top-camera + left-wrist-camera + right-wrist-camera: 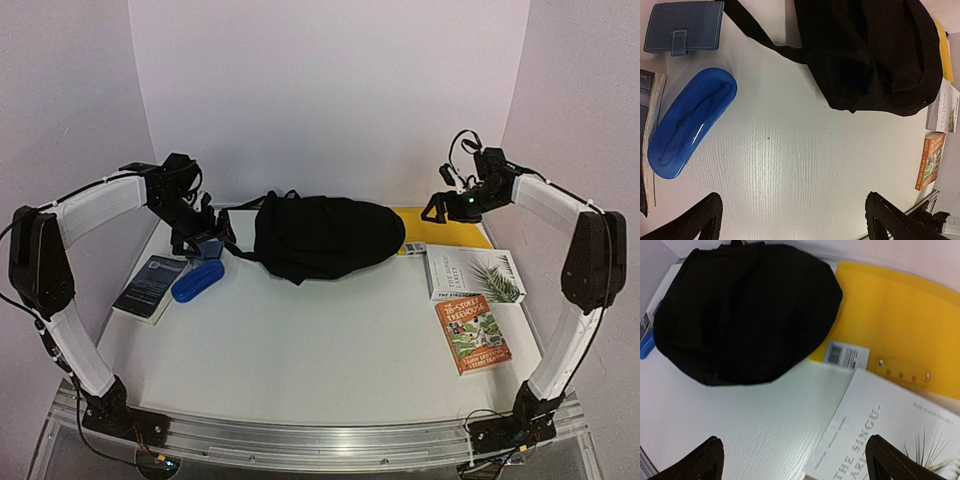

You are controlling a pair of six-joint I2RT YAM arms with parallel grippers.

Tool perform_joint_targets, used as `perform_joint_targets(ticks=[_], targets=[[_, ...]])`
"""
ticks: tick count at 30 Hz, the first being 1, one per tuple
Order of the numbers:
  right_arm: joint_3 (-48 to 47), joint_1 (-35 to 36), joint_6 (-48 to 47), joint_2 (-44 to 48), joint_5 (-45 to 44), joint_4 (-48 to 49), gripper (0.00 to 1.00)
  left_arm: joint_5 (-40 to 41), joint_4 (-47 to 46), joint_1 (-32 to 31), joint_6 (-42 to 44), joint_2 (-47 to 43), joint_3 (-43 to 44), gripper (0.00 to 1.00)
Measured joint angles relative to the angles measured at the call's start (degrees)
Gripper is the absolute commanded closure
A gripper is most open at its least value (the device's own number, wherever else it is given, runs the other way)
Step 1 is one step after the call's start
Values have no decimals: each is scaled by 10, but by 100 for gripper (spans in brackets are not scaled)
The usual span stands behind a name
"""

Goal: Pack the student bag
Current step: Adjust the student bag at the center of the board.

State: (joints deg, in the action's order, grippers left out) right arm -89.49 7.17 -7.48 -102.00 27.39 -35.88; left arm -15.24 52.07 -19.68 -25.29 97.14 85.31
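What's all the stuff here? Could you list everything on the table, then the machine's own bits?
bag: one, black, far middle
folder: one, yellow, far right, its left edge overlapped by the bag
white book: one, palm leaf on the cover, right, overlapping the folder
orange book: one, right, nearest to the arms' bases
case: one, blue, left of the bag
wallet: one, blue-grey, beyond the case
dark book: one, left edge, beside the case
table: one, white
left arm, right arm: two, white and black
left fingers, right fingers: two pairs, black, open, empty
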Motion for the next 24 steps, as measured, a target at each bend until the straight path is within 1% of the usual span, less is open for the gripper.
perform_joint_targets(ticks=[4, 8, 12, 18, 22, 24], targets=[[-96, 1, 19, -92, 8, 21, 2, -2, -5, 0, -22, 0, 20, 0], [-187, 5, 41, -188, 7, 36, 2, -7, -11, -2, -51, 0, 21, 0], [-244, 10, 64, -257, 3, 45, 4, -5, -11, -3, -75, -9, 19, 0], [-295, 24, 85, -331, -4, 61, 6, 8, -11, -3, -99, -48, 7, 0], [-302, 33, 92, -361, -6, 65, 7, 17, -11, -3, -114, -60, 4, 0], [-303, 36, 94, -373, -9, 66, 10, 20, -11, -3, -122, -62, 4, 0]])
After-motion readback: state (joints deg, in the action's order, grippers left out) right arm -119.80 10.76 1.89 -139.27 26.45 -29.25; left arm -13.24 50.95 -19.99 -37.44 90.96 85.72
